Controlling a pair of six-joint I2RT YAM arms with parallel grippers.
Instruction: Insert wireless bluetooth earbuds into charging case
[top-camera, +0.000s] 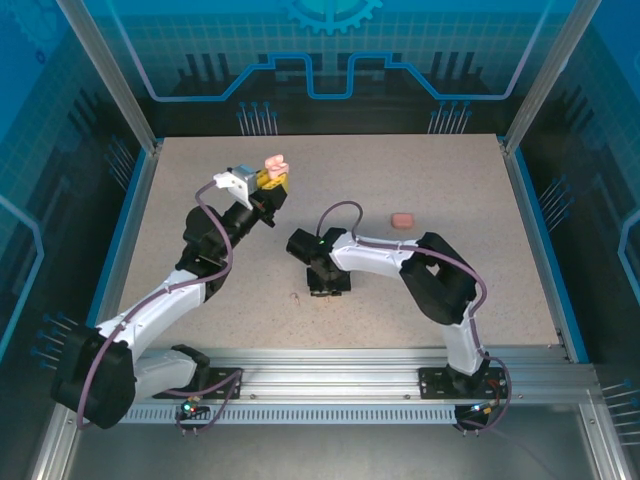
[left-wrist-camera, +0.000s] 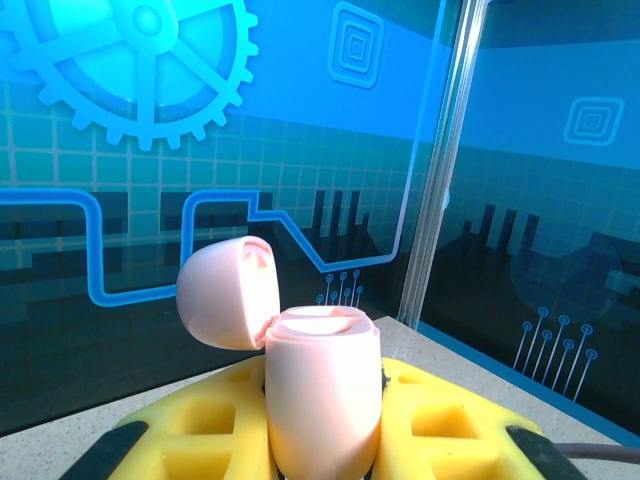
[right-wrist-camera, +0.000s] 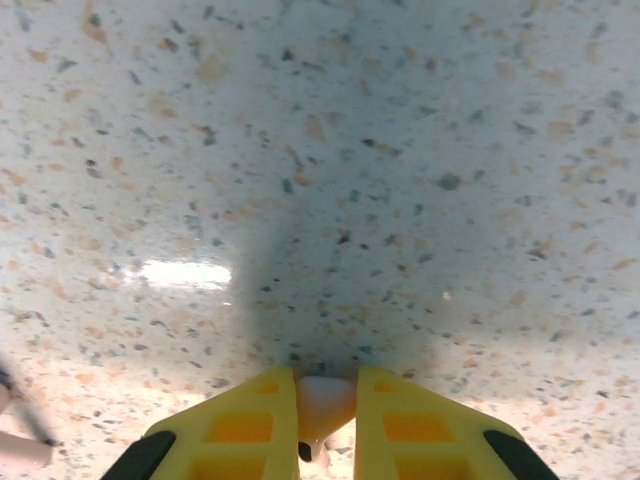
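left gripper (top-camera: 268, 181): clamped on open charging case (left-wrist-camera: 323, 395), held up off the table (top-camera: 450, 180), slightly left of centre
case lid (left-wrist-camera: 226, 292): hinged open to one side, mouth up, body's long axis upright between yellow fingers (left-wrist-camera: 440, 425)
right gripper (right-wrist-camera: 326, 382): low over table centre, jaws nearly together, pale earbud (right-wrist-camera: 325, 408) pinched between them; looks gripped
key relation: case mouth lies far and left of the held earbud, and higher; right arm does the carrying
earbud axis: cannot tell, mostly hidden
spare case (top-camera: 402, 220): closed, on table, right of right gripper, apart
stray pale piece (right-wrist-camera: 18, 450): on table, likely another earbud
writing: none readable; backdrop has gear and circuit graphics
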